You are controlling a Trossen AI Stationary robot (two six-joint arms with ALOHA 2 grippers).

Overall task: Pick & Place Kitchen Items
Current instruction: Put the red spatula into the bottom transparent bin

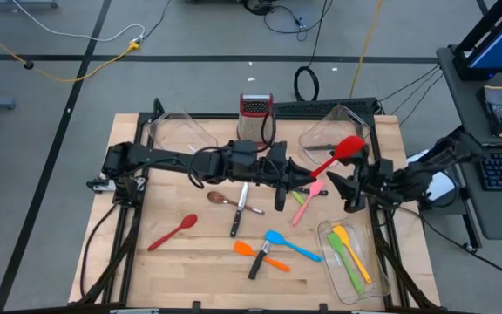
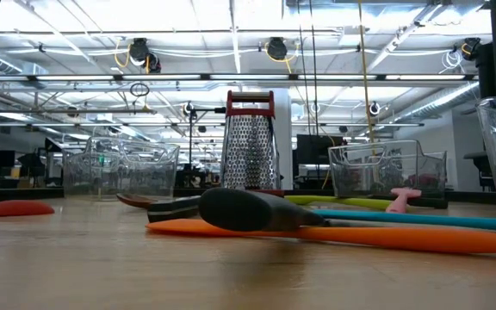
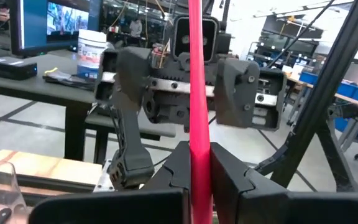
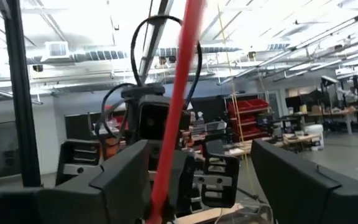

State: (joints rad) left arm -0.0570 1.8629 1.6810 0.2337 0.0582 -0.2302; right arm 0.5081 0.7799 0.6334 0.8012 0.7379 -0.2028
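Observation:
My left gripper (image 1: 293, 179) reaches in from the table's left to mid-table, above the board, shut on a red spatula (image 1: 338, 155). The spatula's head (image 1: 349, 146) points toward the far right. My right gripper (image 1: 345, 185) faces it from the right and is open. In the right wrist view its fingers (image 4: 126, 177) stand wide on either side of the red handle (image 4: 178, 93), apart from it. Other kitchen items lie flat on the table: a red spoon (image 1: 172, 233), a brown spoon (image 1: 220, 199), a pink spatula (image 1: 308, 202), a blue spatula (image 1: 290, 245) and an orange spatula (image 1: 253, 251). My left gripper pinches the red spatula's handle (image 3: 196, 134) between its two fingers, on the handle's lower part. The fingers come level from the table's left and lie across the handle. The spatula is lifted clear of the table, tilted, with its head up and toward the far right.
A clear bin (image 1: 352, 260) at the near right holds yellow and green utensils. Two more clear bins (image 1: 181, 133) (image 1: 334, 131) stand at the far edge with the steel grater (image 1: 255, 113) between them. Black-handled knives (image 1: 239, 212) (image 1: 260, 262) lie mid-table.

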